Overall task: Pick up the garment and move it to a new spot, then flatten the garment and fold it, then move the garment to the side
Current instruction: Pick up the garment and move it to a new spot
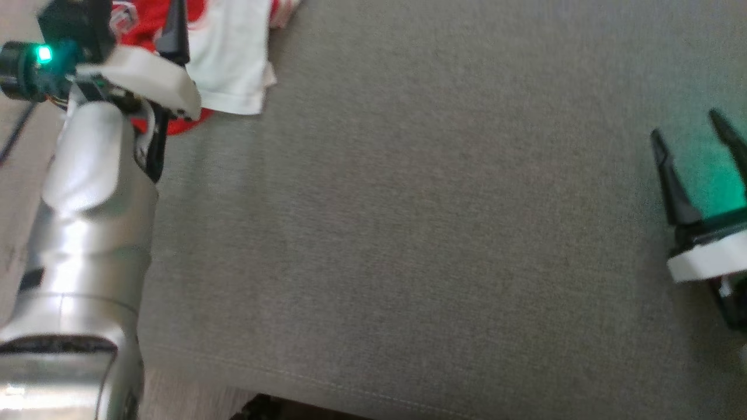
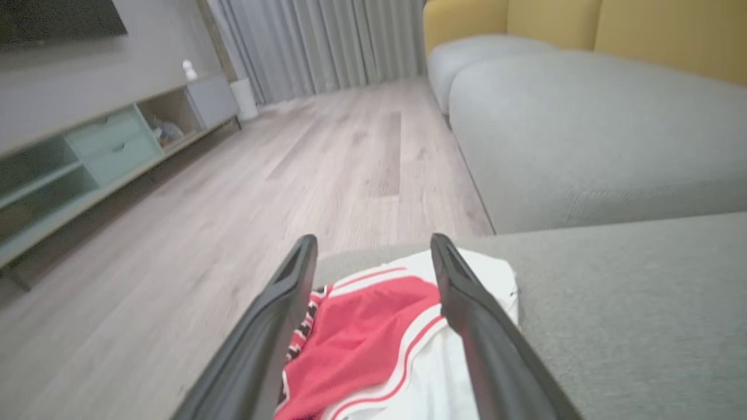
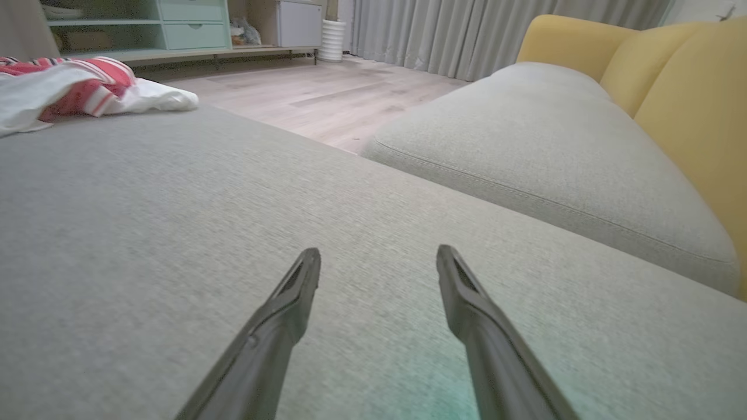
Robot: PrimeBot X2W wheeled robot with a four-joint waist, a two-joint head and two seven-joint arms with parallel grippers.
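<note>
Readable text: none in any view.
Red and white fabric garment [image 1: 233, 70]: no letters or numbers can be made out on it.
Pale round mark [image 1: 121, 20]: on the red part at the garment's far left in the head view, too blurred to read.
Black and white striped trim [image 2: 300, 333]: along the garment's left edge in the left wrist view, a pattern only.

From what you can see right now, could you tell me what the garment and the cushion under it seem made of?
The garment: soft, thin fabric, perhaps jersey; it lies rumpled in folds, red and white with striped trim. The cushion: matte woven upholstery, grey, with a fine flecked weave and a stitched seam.
</note>
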